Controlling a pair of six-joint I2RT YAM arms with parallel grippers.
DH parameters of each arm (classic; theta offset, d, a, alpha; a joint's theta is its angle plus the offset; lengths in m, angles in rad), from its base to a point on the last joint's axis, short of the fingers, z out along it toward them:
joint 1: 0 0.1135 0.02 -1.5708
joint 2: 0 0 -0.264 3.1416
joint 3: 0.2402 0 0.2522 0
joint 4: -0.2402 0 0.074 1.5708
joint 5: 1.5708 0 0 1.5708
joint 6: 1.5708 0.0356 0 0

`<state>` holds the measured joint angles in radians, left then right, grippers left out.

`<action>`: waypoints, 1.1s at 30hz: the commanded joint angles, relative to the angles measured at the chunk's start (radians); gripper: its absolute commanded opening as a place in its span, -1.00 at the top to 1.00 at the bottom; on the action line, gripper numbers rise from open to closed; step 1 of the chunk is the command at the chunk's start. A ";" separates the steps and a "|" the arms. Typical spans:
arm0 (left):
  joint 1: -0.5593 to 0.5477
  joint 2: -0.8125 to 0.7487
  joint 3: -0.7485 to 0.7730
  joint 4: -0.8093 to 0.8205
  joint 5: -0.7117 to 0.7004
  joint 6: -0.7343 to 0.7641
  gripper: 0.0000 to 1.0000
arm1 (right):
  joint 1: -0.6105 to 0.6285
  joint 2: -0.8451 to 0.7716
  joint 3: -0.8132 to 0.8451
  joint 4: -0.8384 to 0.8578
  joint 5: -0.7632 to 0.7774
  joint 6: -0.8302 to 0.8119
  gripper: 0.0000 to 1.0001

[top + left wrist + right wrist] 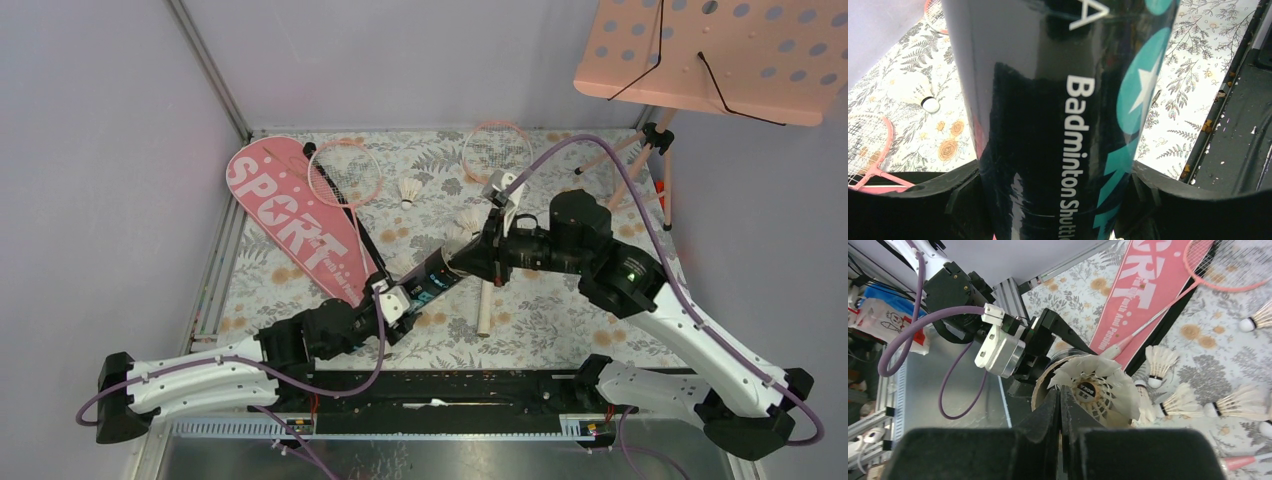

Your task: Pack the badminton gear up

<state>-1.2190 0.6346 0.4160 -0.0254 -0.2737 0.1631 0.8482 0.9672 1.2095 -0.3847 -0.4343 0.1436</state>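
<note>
My left gripper (405, 300) is shut on the long black tube (432, 278) and holds it tilted above the mat; the tube (1048, 100) fills the left wrist view between the jaws. My right gripper (472, 260) is at the tube's open mouth, shut on the feather skirt of a white shuttlecock (1098, 387) that sits in the mouth of the tube (1040, 385). Loose shuttlecocks (408, 192) (1183, 400) lie on the mat. One pink racket (345, 172) lies on the pink SPORT cover (290, 220). The other racket (497, 150) lies behind my right gripper.
The pink perforated music stand (715, 55) stands at the back right on tripod legs (650, 150). Grey walls close the left and back. A black rail (450, 400) runs along the near edge of the flowered mat (560, 310).
</note>
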 commanded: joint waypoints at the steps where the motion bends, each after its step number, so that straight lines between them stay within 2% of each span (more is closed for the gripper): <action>1: -0.002 -0.033 -0.004 0.124 0.049 0.025 0.55 | 0.002 0.041 0.035 -0.007 -0.029 0.071 1.00; 7: -0.002 -0.045 -0.012 0.131 0.084 0.033 0.55 | 0.002 0.113 0.029 0.023 -0.128 0.124 1.00; 14: -0.002 -0.057 -0.025 0.152 0.067 0.032 0.56 | 0.005 0.176 0.008 0.071 -0.189 0.164 1.00; 16: -0.002 -0.065 -0.028 0.158 0.050 0.029 0.56 | 0.004 0.189 0.021 0.051 -0.191 0.166 0.95; 19: -0.002 -0.073 -0.034 0.160 0.019 0.026 0.56 | 0.005 0.183 0.063 -0.016 -0.152 0.147 0.70; 24: -0.002 -0.087 -0.026 0.119 -0.034 0.031 0.56 | 0.005 0.103 0.140 -0.128 0.054 0.110 0.14; 27: -0.002 -0.095 -0.028 0.111 -0.056 0.033 0.58 | 0.005 0.066 0.216 -0.191 0.113 0.075 -0.03; 30: -0.003 -0.098 -0.027 0.102 -0.066 0.030 0.59 | 0.005 0.035 0.297 -0.242 0.173 0.051 -0.29; 33: -0.001 -0.102 -0.025 0.096 -0.071 0.026 0.61 | 0.005 -0.010 0.347 -0.263 0.288 0.035 -0.63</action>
<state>-1.2186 0.5495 0.3691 -0.0051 -0.3115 0.1978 0.8490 1.0245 1.4654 -0.5945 -0.3164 0.2256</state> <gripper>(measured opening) 0.671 0.728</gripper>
